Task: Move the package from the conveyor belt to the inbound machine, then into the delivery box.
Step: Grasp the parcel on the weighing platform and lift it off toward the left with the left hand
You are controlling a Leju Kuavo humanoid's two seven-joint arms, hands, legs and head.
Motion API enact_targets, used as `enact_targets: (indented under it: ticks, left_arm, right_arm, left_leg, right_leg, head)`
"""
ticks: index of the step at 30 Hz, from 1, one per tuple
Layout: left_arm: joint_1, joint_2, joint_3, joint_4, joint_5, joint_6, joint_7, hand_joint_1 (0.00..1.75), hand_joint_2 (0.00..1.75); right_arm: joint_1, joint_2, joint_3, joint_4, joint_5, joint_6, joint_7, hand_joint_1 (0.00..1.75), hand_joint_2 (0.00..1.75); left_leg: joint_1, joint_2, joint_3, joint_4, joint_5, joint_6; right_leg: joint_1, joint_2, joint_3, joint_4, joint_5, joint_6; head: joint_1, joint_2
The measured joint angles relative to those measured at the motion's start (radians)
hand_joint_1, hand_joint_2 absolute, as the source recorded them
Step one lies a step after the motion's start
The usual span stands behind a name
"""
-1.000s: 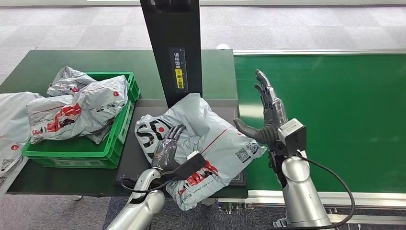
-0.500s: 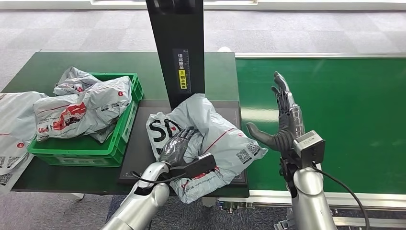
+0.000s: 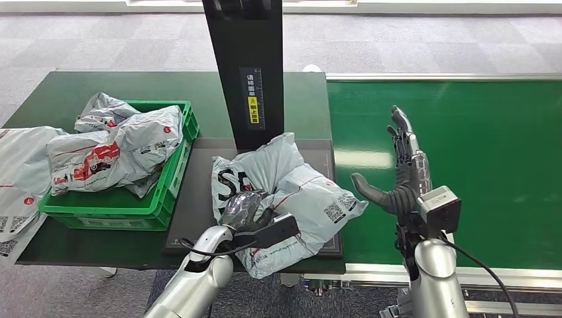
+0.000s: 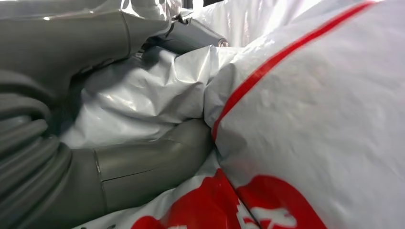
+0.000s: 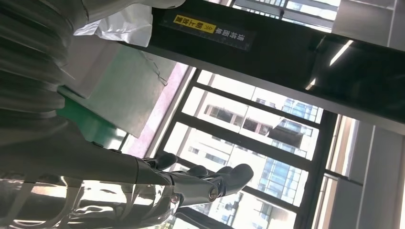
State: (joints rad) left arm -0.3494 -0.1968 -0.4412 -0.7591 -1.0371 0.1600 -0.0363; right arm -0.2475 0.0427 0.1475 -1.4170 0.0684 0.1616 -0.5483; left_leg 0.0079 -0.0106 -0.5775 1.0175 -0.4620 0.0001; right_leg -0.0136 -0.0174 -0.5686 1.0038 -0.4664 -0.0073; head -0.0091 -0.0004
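Note:
A grey plastic mail package (image 3: 301, 192) with red and black print lies crumpled on the dark plate of the inbound machine (image 3: 199, 212), in front of its black column (image 3: 246, 66). My left hand (image 3: 242, 207) grips the package's near side, fingers curled into the plastic. In the left wrist view the thumb (image 4: 143, 162) and fingers pinch a fold of the package (image 4: 310, 119). My right hand (image 3: 403, 169) stands open over the green conveyor belt (image 3: 490, 146), fingers straight and apart, a short way right of the package. The right wrist view shows the same hand (image 5: 191, 183) holding nothing.
A green crate (image 3: 171, 189), the delivery box, stands left of the plate with similar grey packages (image 3: 112, 152) heaped in it. More packages (image 3: 20, 179) lie at the far left table edge. The belt's metal rail (image 3: 464, 271) runs along its near side.
My right hand has drawn off to the right, away from the package, still open. My left hand's fingers have curled tighter into the package, which has bunched up. The camera shifted slightly early on.

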Motion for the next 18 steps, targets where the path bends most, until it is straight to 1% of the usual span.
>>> enact_targets:
  ticks: [2, 4, 7, 9, 11, 12, 14, 18]
  left_arm:
    - [0.016, 0.0, 0.008, -0.018, 0.022, 0.034, -0.047, 1.75, 1.75]
    - [0.046, 0.001, 0.018, -0.058, 0.049, 0.097, -0.117, 1.75, 1.75]
    - [0.11, 0.011, 0.026, -0.186, 0.057, 0.216, -0.207, 1.75, 1.75]
    - [0.146, 0.027, 0.031, -0.291, 0.012, 0.316, -0.251, 1.75, 1.75]
    - [0.172, 0.054, 0.032, -0.394, -0.068, 0.427, -0.298, 1.75, 1.75]
    - [0.183, 0.069, 0.032, -0.443, -0.104, 0.467, -0.318, 1.75, 1.75]
    - [0.201, 0.097, 0.032, -0.524, -0.145, 0.51, -0.342, 1.75, 1.75]
    - [0.229, 0.14, 0.033, -0.648, -0.188, 0.537, -0.391, 1.75, 1.75]
  right_arm:
    - [0.012, 0.0, -0.007, -0.01, 0.0, 0.0, 0.0, 0.0, 1.75]
    - [0.024, 0.0, -0.012, -0.025, -0.003, 0.002, 0.003, 0.0, 1.75]
    - [0.038, 0.0, -0.02, -0.047, -0.009, 0.006, 0.009, 0.0, 1.75]
    - [0.044, 0.0, -0.025, -0.055, -0.02, 0.011, 0.009, 0.0, 1.75]
    - [0.045, 0.0, -0.027, -0.055, -0.034, 0.017, 0.005, 0.0, 1.75]
    - [0.044, 0.0, -0.027, -0.054, -0.039, 0.019, 0.001, 0.0, 1.75]
    - [0.041, 0.0, -0.027, -0.048, -0.049, 0.02, -0.005, 0.0, 1.75]
    - [0.026, 0.0, -0.027, -0.036, -0.069, 0.019, -0.014, 0.0, 1.75]
  left_leg:
    - [0.0, 0.0, -0.001, 0.0, 0.0, 0.0]
    - [0.0, 0.001, -0.002, 0.0, 0.0, 0.0]
    - [0.0, 0.004, -0.007, 0.0, 0.0, 0.0]
    - [0.0, 0.006, -0.009, 0.0, 0.0, 0.0]
    - [0.0, 0.006, -0.01, 0.0, 0.0, 0.0]
    - [0.0, 0.006, -0.01, 0.0, 0.0, 0.0]
    - [0.001, 0.006, -0.01, 0.0, -0.001, -0.001]
    - [0.001, 0.006, -0.012, 0.0, -0.001, -0.001]
  right_leg:
    - [0.0, 0.0, -0.001, 0.0, 0.0, 0.0]
    - [0.0, 0.002, -0.003, 0.0, 0.0, 0.0]
    - [0.0, 0.004, -0.009, 0.0, 0.001, -0.001]
    - [0.0, 0.006, -0.011, 0.0, 0.001, -0.001]
    - [0.0, 0.006, -0.012, 0.001, 0.001, -0.001]
    - [0.001, 0.006, -0.013, 0.001, 0.0, -0.001]
    - [0.001, 0.006, -0.013, 0.001, 0.0, -0.001]
    - [0.001, 0.006, -0.014, 0.001, 0.0, -0.001]
  head:
    - [0.0, 0.0]
    - [0.0, 0.0]
    - [0.0, 0.0]
    - [0.0, 0.0]
    - [0.0, 0.0]
    - [0.0, 0.0]
    - [0.0, 0.0]
    - [0.0, 0.0]
